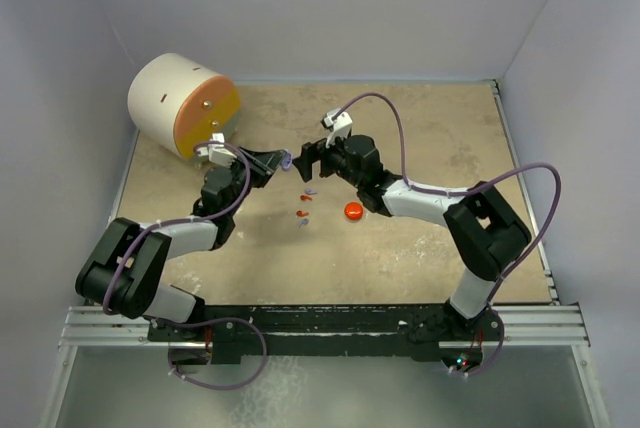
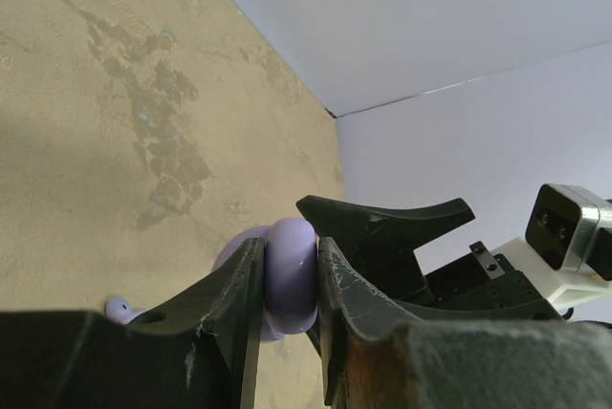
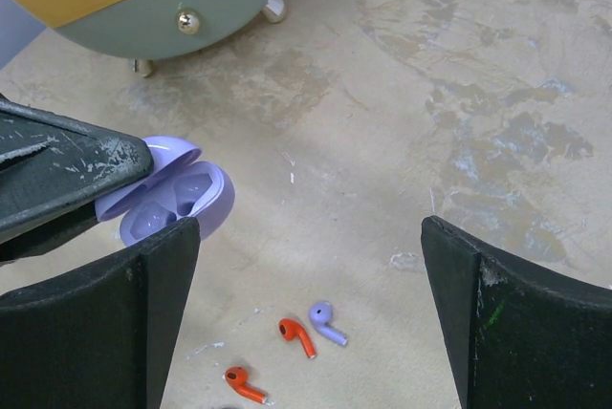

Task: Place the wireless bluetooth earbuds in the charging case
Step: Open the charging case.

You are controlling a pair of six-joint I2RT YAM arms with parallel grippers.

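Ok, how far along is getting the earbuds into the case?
Done: the lavender case is open, clamped in the left fingers, both wells empty. In hand: the right fingers are open near it, holding nothing. Left: all the loading; two red earbuds and two lavender earbuds lie on the table.

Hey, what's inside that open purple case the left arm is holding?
Two moulded wells show in the lavender case, both empty. Its near edge is covered by a finger of the right claw, and the left claw hides part of the lid.

Lavender case (image 3: pixel 182 201) gapes open near the scattered earbuds (image 3: pixel 296 335).
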